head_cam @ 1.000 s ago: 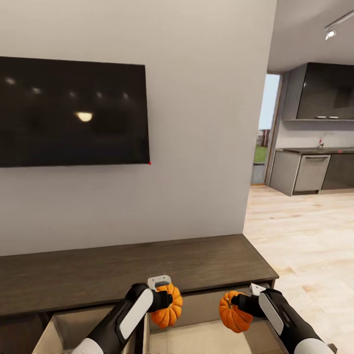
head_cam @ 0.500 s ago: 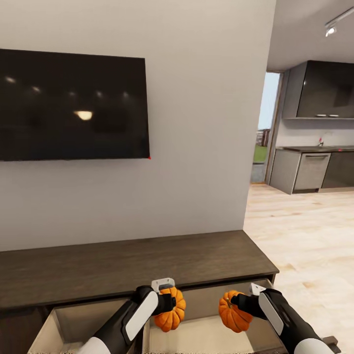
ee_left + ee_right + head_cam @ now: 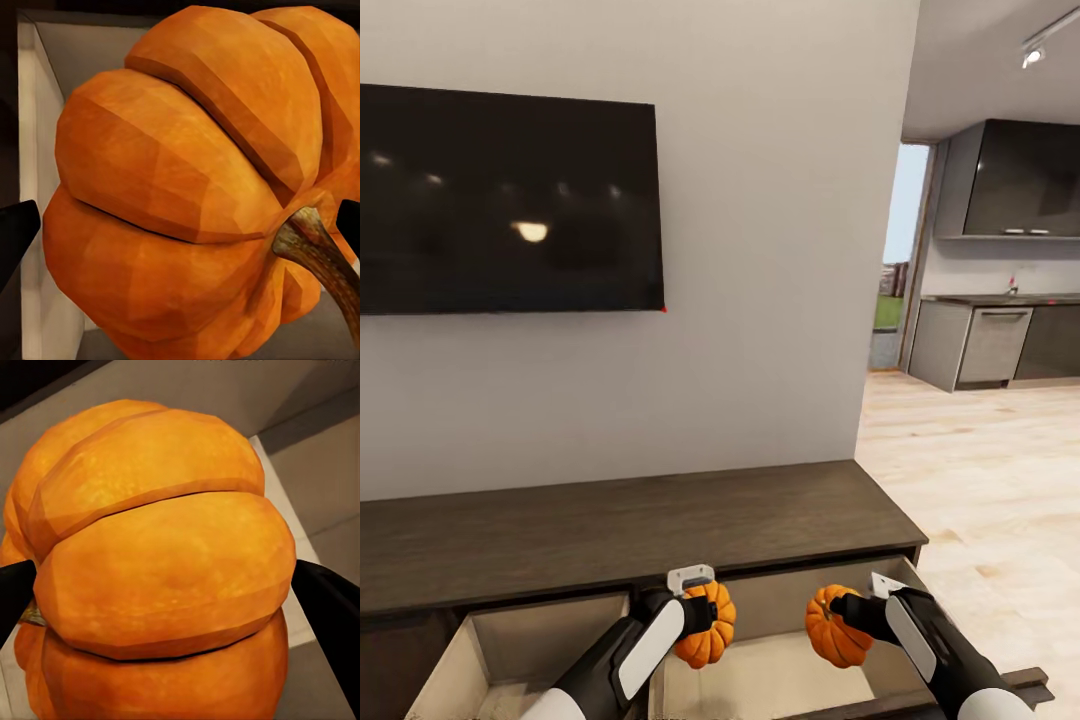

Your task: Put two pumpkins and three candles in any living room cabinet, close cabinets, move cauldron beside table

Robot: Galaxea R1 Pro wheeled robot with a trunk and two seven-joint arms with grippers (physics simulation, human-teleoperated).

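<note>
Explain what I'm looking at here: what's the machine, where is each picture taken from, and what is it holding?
This is a simulated two-armed wheeled robot, steered by a person. The big picture comes from its head camera, looking down over both arms. The left gripper is shut on one pumpkin; the right gripper is shut on the other pumpkin. Both hang over the open drawers of a dark cabinet under a wall TV. The two close-ups are from cameras near each gripper, so each pumpkin looks huge. A kitchen lies to the right.
</note>
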